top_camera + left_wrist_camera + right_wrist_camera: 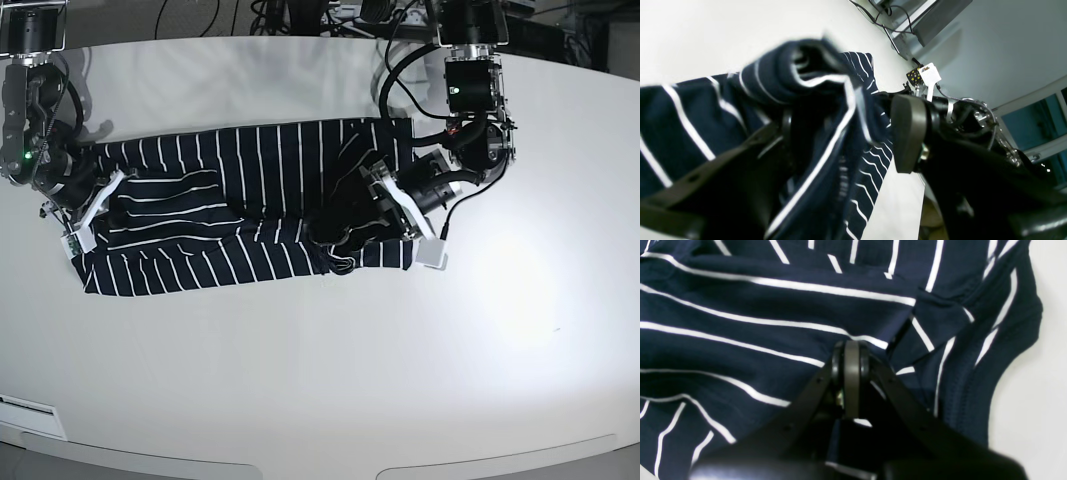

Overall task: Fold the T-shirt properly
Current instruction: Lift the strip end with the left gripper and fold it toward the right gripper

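Left wrist view: my left fingers (853, 140) stand wide apart, a bunched fold of the T-shirt (826, 110) draped between them.

Right wrist view: my right fingers (851, 356) are pressed together, tips down on the T-shirt (750, 323).

Base view: the T-shirt (240, 210) lies spread across the white table (330, 370), one arm at each end.
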Motion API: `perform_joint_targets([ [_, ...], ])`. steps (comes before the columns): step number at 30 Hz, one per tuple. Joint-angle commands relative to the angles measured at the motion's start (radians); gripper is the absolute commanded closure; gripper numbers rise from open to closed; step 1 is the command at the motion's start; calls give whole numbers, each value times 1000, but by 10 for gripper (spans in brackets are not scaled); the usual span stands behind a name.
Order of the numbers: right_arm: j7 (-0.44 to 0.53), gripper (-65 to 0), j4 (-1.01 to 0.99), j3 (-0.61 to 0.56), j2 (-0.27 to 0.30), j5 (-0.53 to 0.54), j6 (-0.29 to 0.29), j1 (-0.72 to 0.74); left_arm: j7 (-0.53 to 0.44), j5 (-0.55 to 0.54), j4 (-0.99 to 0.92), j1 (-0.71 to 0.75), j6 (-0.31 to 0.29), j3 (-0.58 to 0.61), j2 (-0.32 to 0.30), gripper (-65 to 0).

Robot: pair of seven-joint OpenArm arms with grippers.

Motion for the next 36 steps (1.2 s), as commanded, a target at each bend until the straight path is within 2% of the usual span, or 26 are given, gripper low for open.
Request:
perform_joint_targets([
  [1, -104, 0, -6, -10, 3, -23, 19, -17, -22, -24, 17, -16, -6, 0, 8, -372],
  [6, -109, 0, -6, -10, 3, -23, 19, -17, -23, 15, 17, -16, -5, 0, 8, -373],
  [13, -107, 0, -6, -10, 3, -23, 26, -16, -6, 6, 17, -7, -4, 3, 32, -373],
  [20, -107, 0, -6, -10, 4, -23, 34, -16, -8, 0, 18, 16, 55, 6, 36, -373],
  [27, -109, 0, -6, -10, 3, -23, 34, -16, -22, 11, 18, 17, 58, 8, 132, -372],
  [36, -109, 0, -6, -10, 3, -23, 34, -16, -21, 18, 18, 18, 58, 56, 132, -373],
])
